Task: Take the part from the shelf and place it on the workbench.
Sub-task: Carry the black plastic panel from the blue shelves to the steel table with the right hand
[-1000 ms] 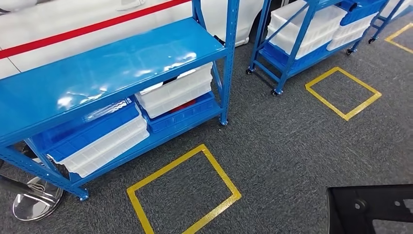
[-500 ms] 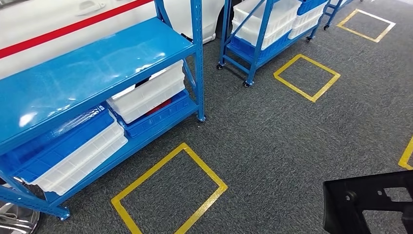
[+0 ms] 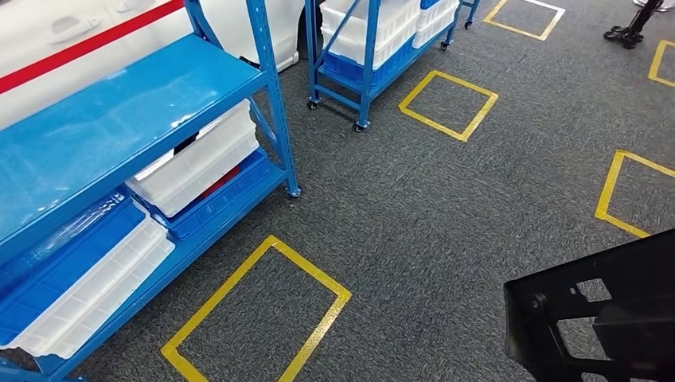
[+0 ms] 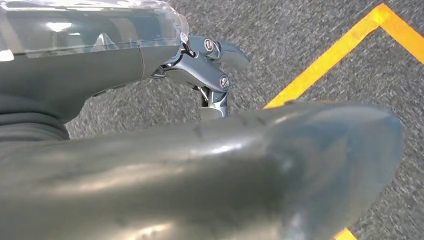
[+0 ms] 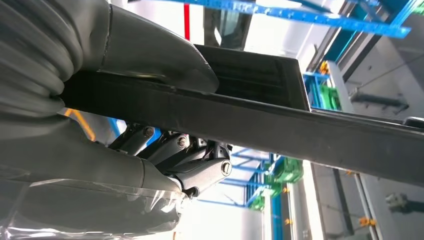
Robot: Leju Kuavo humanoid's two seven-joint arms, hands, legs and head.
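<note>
The part [image 3: 605, 318] is a flat black frame with cut-out windows, and it juts into the lower right of the head view above the carpet. The right wrist view shows my right hand [image 5: 165, 150] gripping it: the thumb lies over one face of the long black bar [image 5: 280, 125] and the darker fingers curl under the other. The blue shelf [image 3: 119, 111] stands at the left, well away from the part. My left hand [image 4: 200, 150] hangs over the grey carpet holding nothing, its fingers [image 4: 210, 65] apart from the thumb.
White and blue bins [image 3: 199, 163] fill the shelf's lower level. A second blue rack on casters [image 3: 366, 48] stands further back. Yellow taped squares [image 3: 255, 318] [image 3: 448, 103] [image 3: 629, 195] mark the carpet. A white car with a red stripe [image 3: 79, 32] is behind the shelf.
The camera has turned right, so shelf, rack and floor squares slid left across the picture. More of the black part now shows at the lower right.
</note>
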